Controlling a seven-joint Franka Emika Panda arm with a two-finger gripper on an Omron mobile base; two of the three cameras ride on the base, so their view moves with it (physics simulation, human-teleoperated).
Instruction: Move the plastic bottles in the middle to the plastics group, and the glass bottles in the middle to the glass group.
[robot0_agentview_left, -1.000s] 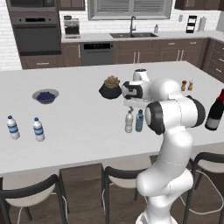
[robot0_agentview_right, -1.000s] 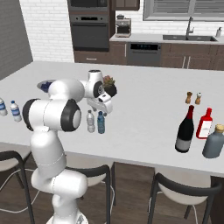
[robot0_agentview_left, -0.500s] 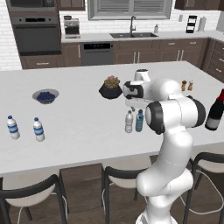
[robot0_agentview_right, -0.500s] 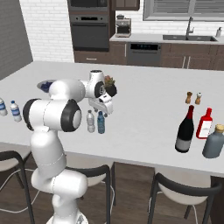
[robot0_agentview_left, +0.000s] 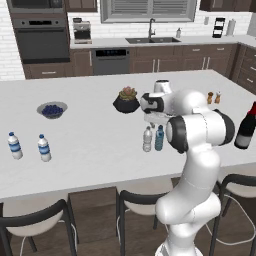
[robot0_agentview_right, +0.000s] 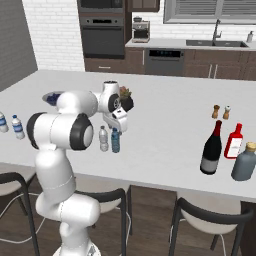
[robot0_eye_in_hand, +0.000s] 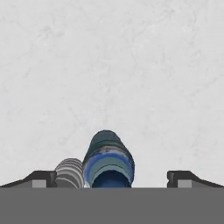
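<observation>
white counter (robot0_eye_in_hand: 109, 65) lies bare beyond teal bottle (robot0_eye_in_hand: 108, 161) between parted fingers (robot0_eye_in_hand: 181, 178).

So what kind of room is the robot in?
A kitchen, computer-drawn by the look of it: there's a black built-in wall oven, a steel sink with a tall tap, and a big white island counter with bottles on it.

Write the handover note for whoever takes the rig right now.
Gripper: open, empty, hovering above the two middle bottles, the small teal-blue tinted plastic bottle between its fingertips.
Small clear greyish plastic bottle stands beside the teal one mid-counter.
Two blue-labelled water bottles stand at the counter's left end.
Tall dark wine bottle with red neck stands at the right end beside the bright red bottle.
Done: neither plastic bottle moved yet.
Left: carry the teal and grey bottles to the water bottles.
</observation>
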